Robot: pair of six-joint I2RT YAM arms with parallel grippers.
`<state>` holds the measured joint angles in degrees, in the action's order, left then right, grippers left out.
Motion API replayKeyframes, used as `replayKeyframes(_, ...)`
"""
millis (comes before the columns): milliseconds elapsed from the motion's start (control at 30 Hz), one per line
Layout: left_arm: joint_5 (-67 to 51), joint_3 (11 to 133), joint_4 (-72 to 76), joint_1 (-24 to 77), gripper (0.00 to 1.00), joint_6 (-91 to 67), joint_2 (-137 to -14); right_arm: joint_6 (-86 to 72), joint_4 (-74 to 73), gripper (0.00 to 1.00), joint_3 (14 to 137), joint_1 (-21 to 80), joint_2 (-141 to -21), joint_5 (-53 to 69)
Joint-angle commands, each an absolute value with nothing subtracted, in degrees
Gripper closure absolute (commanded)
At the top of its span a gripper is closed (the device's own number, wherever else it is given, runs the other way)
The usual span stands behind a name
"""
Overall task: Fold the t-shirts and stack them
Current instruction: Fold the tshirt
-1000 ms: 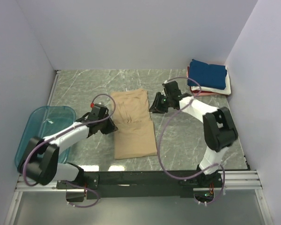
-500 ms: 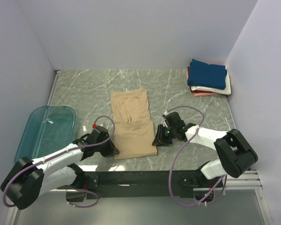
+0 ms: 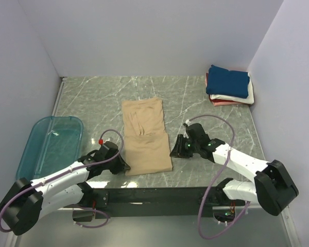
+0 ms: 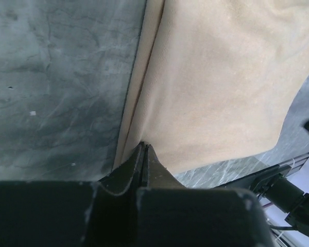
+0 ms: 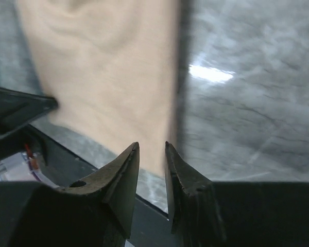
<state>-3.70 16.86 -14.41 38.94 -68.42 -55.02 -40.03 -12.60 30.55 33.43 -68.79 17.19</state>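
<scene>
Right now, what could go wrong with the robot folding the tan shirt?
1. The left gripper is shut right at the layered edge of the tan t-shirt. It may have pinched only one layer, or none, so the fold could fall apart when lifted.
2. The right gripper is open at the other near corner, holding nothing. If only the left side lifts, the shirt would probably drag crooked.

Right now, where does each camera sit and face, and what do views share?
Top external: high behind the bases, facing down at the table, tan t-shirt, teal tub, folded stack; both arms show.
Left wrist: low over the table, facing along the left gripper, shut on the shirt's edge.
Right wrist: low, facing past the open right gripper at the shirt's edge.
Shared: all three show the tan t-shirt.
</scene>
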Motion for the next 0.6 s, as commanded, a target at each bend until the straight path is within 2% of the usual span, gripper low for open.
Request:
replayKeyframes(0,-1.84,18.28,-18.10,39.20,0.99,-68.38,-53.70,-40.95,-13.36,0.66,34.98,36.98,-66.27,16.43)
replayKeyframes(267,-1.93,17.75,-19.07,39.11,0.99,-68.64,-52.21,-45.09,-7.04,0.68,34.11,42.89,-73.99,18.81)
replayKeyframes(567,-2.29,16.96,-19.25,39.20,0.99,-68.73,-52.21,-46.67,-4.66,0.69,25.50,43.16,-72.51,16.09)
